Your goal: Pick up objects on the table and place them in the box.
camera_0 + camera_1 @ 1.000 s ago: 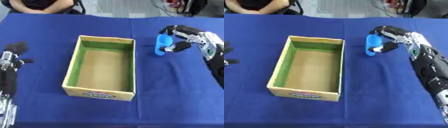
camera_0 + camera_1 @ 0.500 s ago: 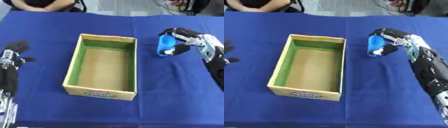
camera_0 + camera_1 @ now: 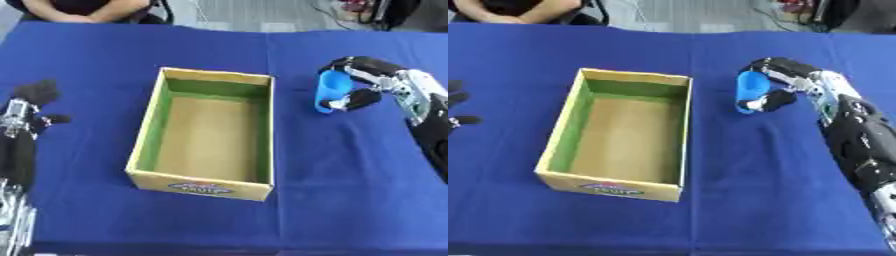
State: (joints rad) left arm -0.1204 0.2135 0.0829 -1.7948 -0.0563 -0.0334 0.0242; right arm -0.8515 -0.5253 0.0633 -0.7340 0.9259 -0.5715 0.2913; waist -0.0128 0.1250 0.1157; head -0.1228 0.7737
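Observation:
A light blue, upright cup (image 3: pixel 332 89) sits to the right of the box, with my right hand (image 3: pixel 371 83) curled round it, fingers over its top and thumb at its base. The cardboard box (image 3: pixel 260 117) stands in the middle of the blue table, open at the top, green on its inner walls and with nothing inside. My left hand (image 3: pixel 33 102) rests at the left edge, fingers pointing right and relaxed, holding nothing.
The blue cloth (image 3: pixel 350 180) covers the whole table. A person sits beyond the far edge, arms (image 3: pixel 87 10) at the table's top left, touching nothing of the task.
My right hand has stayed curled round the blue object and moved slightly down toward the table. The left hand has stayed put.

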